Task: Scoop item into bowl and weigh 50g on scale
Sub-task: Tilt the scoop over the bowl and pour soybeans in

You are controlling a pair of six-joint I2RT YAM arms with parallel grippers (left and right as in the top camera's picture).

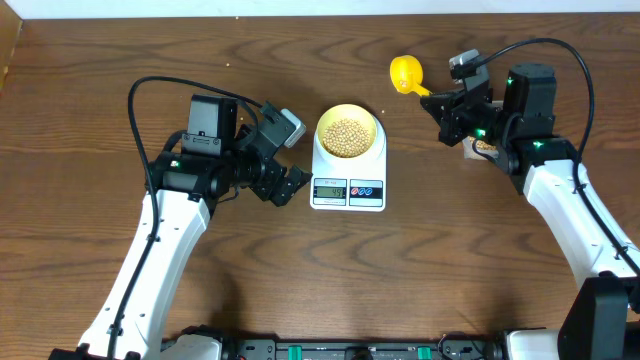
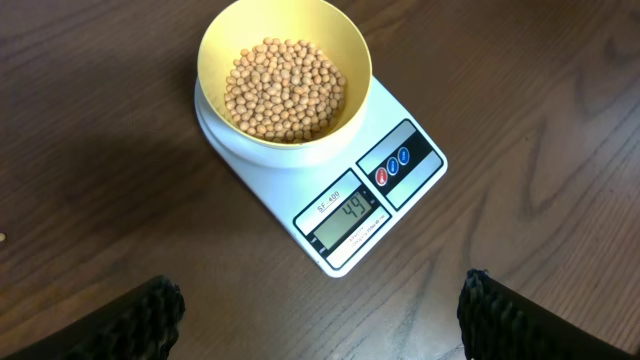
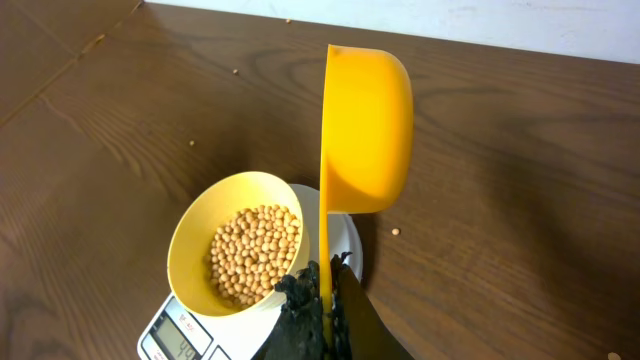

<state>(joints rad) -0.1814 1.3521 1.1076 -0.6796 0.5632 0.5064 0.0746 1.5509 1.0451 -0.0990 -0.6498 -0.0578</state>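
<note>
While the small round pale-yellow bowl (image 2: pixel 218 48) is sitting on the white rectangular digital scale (image 2: pixel 290 185), the small tan beans (image 2: pixel 285 90) are lying inside it (the display is showing 49). Just left of the scale, the left tool (image 1: pixel 285 185) is hovering, fingers spread and empty. Beyond the scale's far right corner, the right tool (image 3: pixel 325 300) is pinching a yellow plastic scoop (image 3: pixel 365 130) by its handle, with the cup tipped on edge.

I see dark brown wood-grain table (image 1: pixel 90 90), grain running side to side. White scale (image 1: pixel 348 180) sits flat on it near centre, display end toward arm bases. Few stray beans (image 3: pixel 396 232) lie loose on bare wood: one near scale, others well apart toward far edge.
</note>
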